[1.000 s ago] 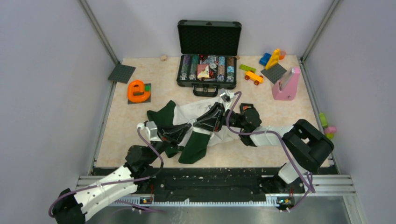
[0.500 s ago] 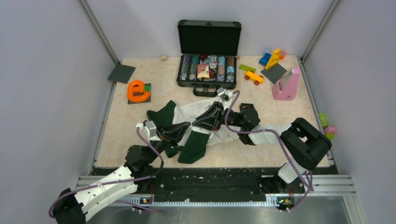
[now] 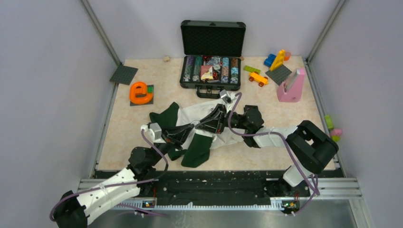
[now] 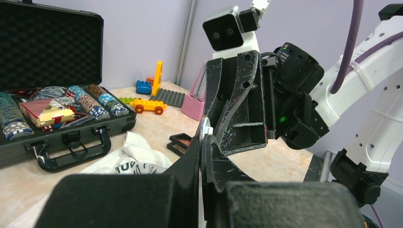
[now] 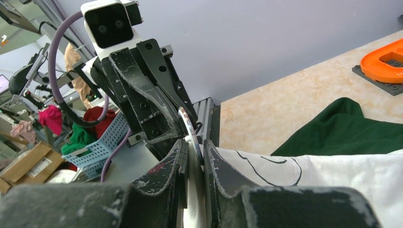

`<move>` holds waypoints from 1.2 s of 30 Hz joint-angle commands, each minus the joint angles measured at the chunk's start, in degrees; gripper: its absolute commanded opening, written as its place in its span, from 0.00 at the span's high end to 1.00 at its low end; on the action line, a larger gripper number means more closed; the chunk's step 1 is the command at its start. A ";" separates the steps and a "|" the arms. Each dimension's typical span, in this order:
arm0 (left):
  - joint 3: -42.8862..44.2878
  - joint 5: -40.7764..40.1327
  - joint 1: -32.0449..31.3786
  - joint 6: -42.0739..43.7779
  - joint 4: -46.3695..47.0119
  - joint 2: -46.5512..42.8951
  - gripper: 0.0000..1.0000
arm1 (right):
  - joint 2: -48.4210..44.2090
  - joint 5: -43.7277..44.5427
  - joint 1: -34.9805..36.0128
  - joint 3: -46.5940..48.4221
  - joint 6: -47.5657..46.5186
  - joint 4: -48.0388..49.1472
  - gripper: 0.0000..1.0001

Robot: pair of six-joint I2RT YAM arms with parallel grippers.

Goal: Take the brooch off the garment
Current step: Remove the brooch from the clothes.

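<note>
Black fingers from both arms meet tip to tip over the white middle of the garment, which lies rumpled with its green sleeves spread toward the arms. Reaching in from the garment's near-left side, the left gripper has its fingers pressed flat together. Whether they nip cloth cannot be told, though pinning the fabric would explain the pose. Coming from the garment's right, the right gripper faces it head-on, its fingers narrowed to a slit with white cloth in it. The brooch, seen edge-on as a small pale disc with a reddish rim, stands right at that meeting point. Its lower edge runs down into the right gripper's slit, apparently pinched there, while its upper part lies against the left fingertips. The opposed stance looks set for one arm to anchor and the other to pull the pin free, and the pin appears not yet off the cloth. Beyond the garment sit an open case, an orange letter to the far left and toy blocks to the far right.
</note>
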 commanded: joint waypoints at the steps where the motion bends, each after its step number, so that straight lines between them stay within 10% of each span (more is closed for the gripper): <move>1: 0.61 8.15 -0.99 -0.30 0.08 1.40 1.00 | -1.51 -0.15 2.31 3.21 -2.26 -1.30 0.95; 19: 0.04 8.57 -1.00 2.13 -8.63 1.46 1.00 | -5.43 0.60 2.39 2.41 -6.38 -5.99 0.93; 36: -1.98 -6.50 -0.91 -0.60 -8.03 -3.78 1.00 | -12.41 2.95 0.89 -3.09 -10.43 -11.40 0.37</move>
